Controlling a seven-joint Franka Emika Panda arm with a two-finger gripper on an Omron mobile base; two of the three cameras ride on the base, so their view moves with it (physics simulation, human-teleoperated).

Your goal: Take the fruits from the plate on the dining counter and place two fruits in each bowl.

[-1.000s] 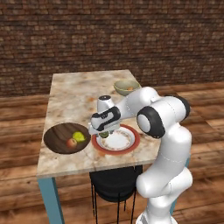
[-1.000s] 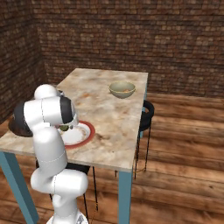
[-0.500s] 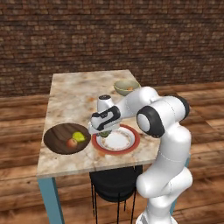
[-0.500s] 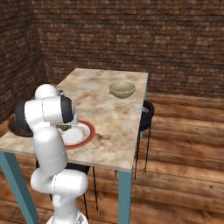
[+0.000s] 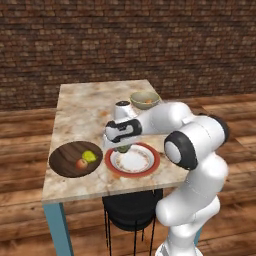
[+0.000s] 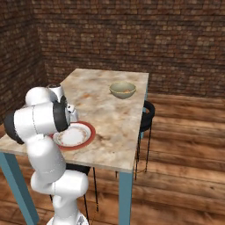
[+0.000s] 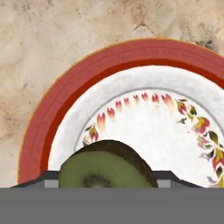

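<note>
My gripper [image 5: 122, 146] hangs low over the left part of the red-rimmed white plate [image 5: 145, 169] on the dining counter [image 5: 85, 112]. It is shut on the round dark green fruit [image 5: 123, 148]. In the hand view that fruit [image 7: 105, 164] sits between the two fingertips of the gripper [image 7: 107, 177], above the plate [image 7: 65, 100]. The dark wooden bowl [image 5: 62, 161] holds the red apple [image 5: 81, 163] and the yellow-green fruit [image 5: 89, 156]. The brownish-orange fruit [image 5: 148, 101] lies in the pale bowl [image 5: 144, 98], seen again as fruit [image 6: 127, 91] in bowl [image 6: 122, 90].
A black stool [image 5: 131, 210] stands under the counter's near edge, and another stool [image 6: 147, 115] at its right side. A brick wall closes the back. Bare marbled top [image 6: 94, 112] lies between the plate [image 6: 83, 132] and the pale bowl.
The arm has moved; the hand stays over the plate's left part with the green fruit, now lifted off the plate.
</note>
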